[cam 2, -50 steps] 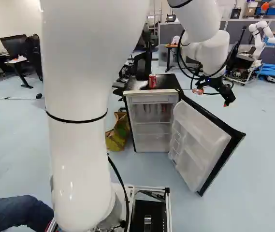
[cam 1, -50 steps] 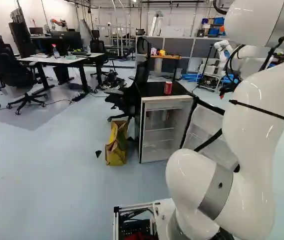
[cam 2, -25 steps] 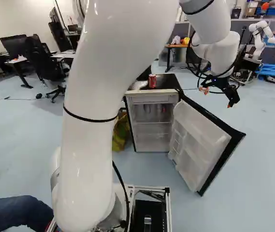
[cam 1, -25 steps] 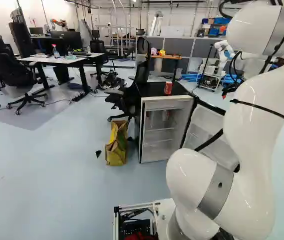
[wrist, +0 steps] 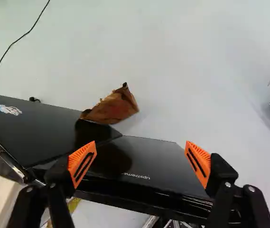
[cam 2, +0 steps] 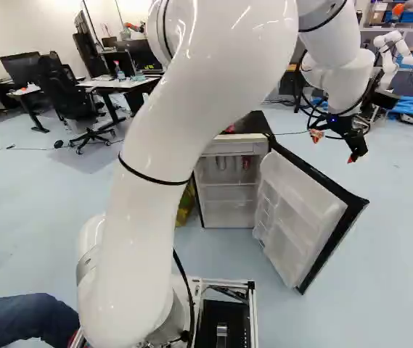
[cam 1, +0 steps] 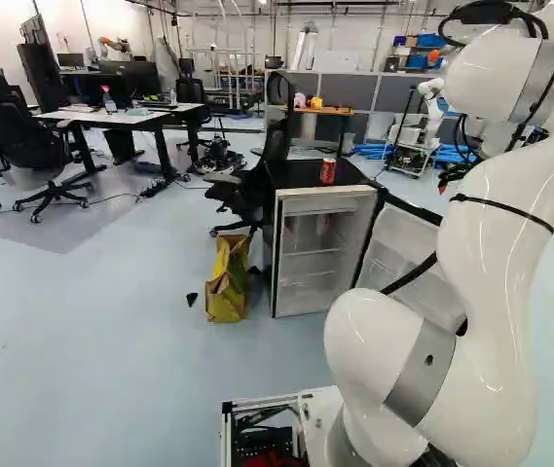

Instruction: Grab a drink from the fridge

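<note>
Above the open fridge door (cam 2: 304,217), as my wrist view looks down on it, my hand (wrist: 140,146) is released, its two orange pads wide apart with nothing gripped between them. Past the door stands the fridge (cam 1: 323,258), its front uncovered, and inside, high up, I make out a few drinks (cam 2: 245,163), small and dim behind the opening; their kind I cannot tell. On its black top sits a red can (cam 1: 328,171), upright, well apart from my hand. So the door is dealt with, but I judge the real work is all ahead: no drink is in my grasp. I have to bring my hand round to the open front, reach in without knocking the door or shelf, close on one drink, and draw it out clear.
</note>
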